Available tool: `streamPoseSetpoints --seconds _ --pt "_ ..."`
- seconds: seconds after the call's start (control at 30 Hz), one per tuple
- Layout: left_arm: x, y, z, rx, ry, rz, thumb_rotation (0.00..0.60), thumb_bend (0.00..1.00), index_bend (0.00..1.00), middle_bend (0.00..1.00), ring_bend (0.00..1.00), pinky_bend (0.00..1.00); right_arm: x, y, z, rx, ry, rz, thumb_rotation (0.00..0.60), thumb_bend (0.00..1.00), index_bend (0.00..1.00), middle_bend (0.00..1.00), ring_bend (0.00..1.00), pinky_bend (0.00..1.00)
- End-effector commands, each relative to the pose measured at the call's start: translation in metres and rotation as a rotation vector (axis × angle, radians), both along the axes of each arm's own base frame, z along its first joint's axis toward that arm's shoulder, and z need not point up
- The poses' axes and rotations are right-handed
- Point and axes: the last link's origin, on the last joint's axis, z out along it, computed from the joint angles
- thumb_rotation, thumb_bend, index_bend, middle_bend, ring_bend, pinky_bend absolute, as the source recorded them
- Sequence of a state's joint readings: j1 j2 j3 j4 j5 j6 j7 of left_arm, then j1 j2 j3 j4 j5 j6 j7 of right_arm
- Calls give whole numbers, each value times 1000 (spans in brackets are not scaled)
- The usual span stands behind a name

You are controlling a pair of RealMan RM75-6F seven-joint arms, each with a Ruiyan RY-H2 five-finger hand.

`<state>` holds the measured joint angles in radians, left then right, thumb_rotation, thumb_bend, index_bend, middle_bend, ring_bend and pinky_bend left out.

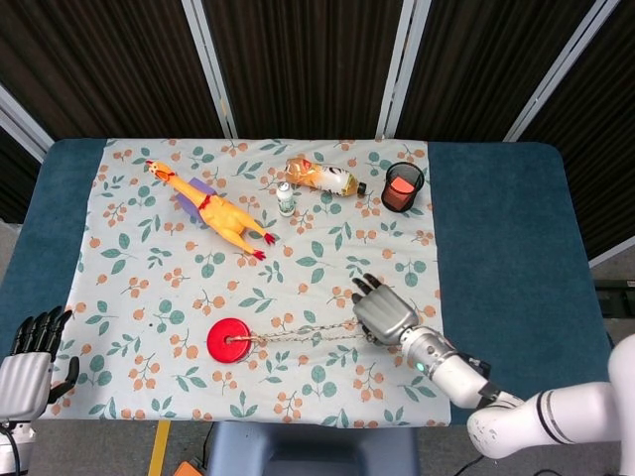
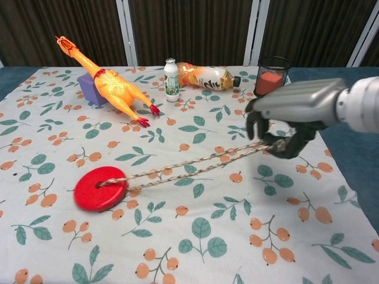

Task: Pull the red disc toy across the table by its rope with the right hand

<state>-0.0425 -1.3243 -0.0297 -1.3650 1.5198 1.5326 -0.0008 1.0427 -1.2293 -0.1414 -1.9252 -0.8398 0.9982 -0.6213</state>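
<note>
The red disc toy [image 1: 229, 340] [image 2: 100, 188] lies flat on the flowered cloth, near the front and a little left of the middle. Its braided rope [image 1: 303, 334] [image 2: 195, 164] runs taut to the right and rises off the cloth. My right hand [image 1: 382, 314] [image 2: 293, 116] grips the rope's far end, fingers curled around it, above the cloth's right part. My left hand [image 1: 30, 355] shows only in the head view, at the bottom left off the table, fingers apart and holding nothing.
A yellow rubber chicken [image 2: 109, 83] lies over a purple block [image 2: 90, 87] at the back left. A small white bottle [image 2: 172, 80] stands mid-back beside a lying drink bottle [image 2: 207, 76]. A black mesh cup [image 2: 271, 77] stands at the back right.
</note>
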Motion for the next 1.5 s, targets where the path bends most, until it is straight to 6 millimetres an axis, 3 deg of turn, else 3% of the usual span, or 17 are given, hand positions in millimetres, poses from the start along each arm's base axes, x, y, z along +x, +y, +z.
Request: streamPoseSetpoints --seconds 0.03,0.2,0.4,0.6,0.73,0.87,0.97,1.2,1.27,1.3,1.33,1.37,1.4,1.43,1.47,1.5 --pt "2 1 -2 -5 -4 -9 600 525 0 35 0 30 -49 -5 42 -138 -19 -121 600 875 1000 381 157 125" --pt "5 3 -5 -18 -7 -21 600 523 0 35 0 30 -118 -9 90 -332 -66 -269 600 875 1000 382 158 91" --pt "8 5 -8 -31 -2 -29 600 524 0 35 0 30 -181 2 126 -453 -104 -403 600 874 1000 381 143 87" --pt "11 6 -9 -34 0 -38 600 525 0 35 0 31 -203 5 143 -521 -154 -443 600 875 1000 381 129 87" --pt "11 5 -9 -34 3 -35 600 523 0 35 0 30 -200 -3 150 -585 -219 -425 600 875 1000 381 124 87" --pt "10 4 -8 -30 2 -28 600 524 0 36 0 30 -183 -10 144 -603 -264 -359 600 875 1000 381 117 75" --pt "8 3 -8 -29 1 -22 600 525 0 36 0 30 -159 -16 128 -579 -343 -301 600 875 1000 381 113 70" --pt "7 1 -8 -26 1 -14 600 524 0 35 0 30 -79 -16 78 -442 -559 -157 600 875 1000 381 111 68" --pt "7 0 -8 -26 1 -14 600 523 0 35 0 30 -68 -14 65 -396 -550 -165 600 862 988 359 87 45" --pt "7 0 -8 -25 1 -14 600 524 0 35 0 30 -66 -13 59 -376 -529 -173 600 823 932 317 60 28" --pt "7 0 -8 -25 1 -14 600 524 0 35 0 30 -65 -12 54 -354 -502 -183 600 738 783 239 28 10" --pt "6 0 -8 -25 1 -12 600 525 0 35 0 30 -64 -11 50 -330 -471 -197 600 610 547 141 5 0" --pt "6 -1 -8 -26 2 -11 600 524 0 35 0 31 -64 -10 46 -298 -430 -218 600 515 374 86 0 0" --pt "6 -1 -8 -26 3 -9 600 524 0 35 0 30 -65 -9 44 -282 -401 -233 600 349 135 23 0 0" --pt "5 -1 -8 -26 4 -8 600 524 0 35 0 30 -66 -8 43 -269 -376 -247 600 205 30 1 0 0" --pt "5 -2 -8 -26 4 -7 600 524 0 35 0 30 -67 -7 42 -256 -351 -263 600 96 0 0 0 0"
